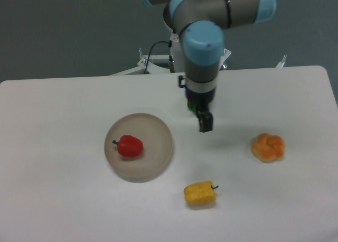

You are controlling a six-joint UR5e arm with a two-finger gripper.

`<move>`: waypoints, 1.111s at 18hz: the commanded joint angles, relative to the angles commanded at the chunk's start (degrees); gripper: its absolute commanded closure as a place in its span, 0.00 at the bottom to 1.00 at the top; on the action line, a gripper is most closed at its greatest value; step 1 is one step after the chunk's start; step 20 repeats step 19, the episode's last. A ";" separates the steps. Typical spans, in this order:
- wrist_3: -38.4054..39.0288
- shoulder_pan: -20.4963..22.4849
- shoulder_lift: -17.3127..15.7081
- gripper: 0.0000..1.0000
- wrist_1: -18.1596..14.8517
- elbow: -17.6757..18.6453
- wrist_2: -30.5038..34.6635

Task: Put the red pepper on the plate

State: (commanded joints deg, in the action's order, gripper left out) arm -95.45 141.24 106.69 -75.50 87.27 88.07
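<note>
The red pepper point(130, 146) lies on the round beige-grey plate point(158, 131), a little left of the plate's middle, with its dark stem pointing left. My gripper point(205, 123) hangs above the table to the right of the plate, apart from it, and holds nothing. From this angle its fingers overlap, so I cannot tell whether they are open or shut.
An orange lobed pepper point(268, 147) lies on the white table at the right. A yellow pepper point(200, 193) lies near the front, below my gripper. The table's back edge runs behind the arm, with cables and a mount there.
</note>
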 joint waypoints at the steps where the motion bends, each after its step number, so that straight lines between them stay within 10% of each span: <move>1: -0.87 0.53 0.79 0.00 0.27 0.18 0.44; 20: -8.62 5.63 2.73 0.00 -0.08 -0.70 0.97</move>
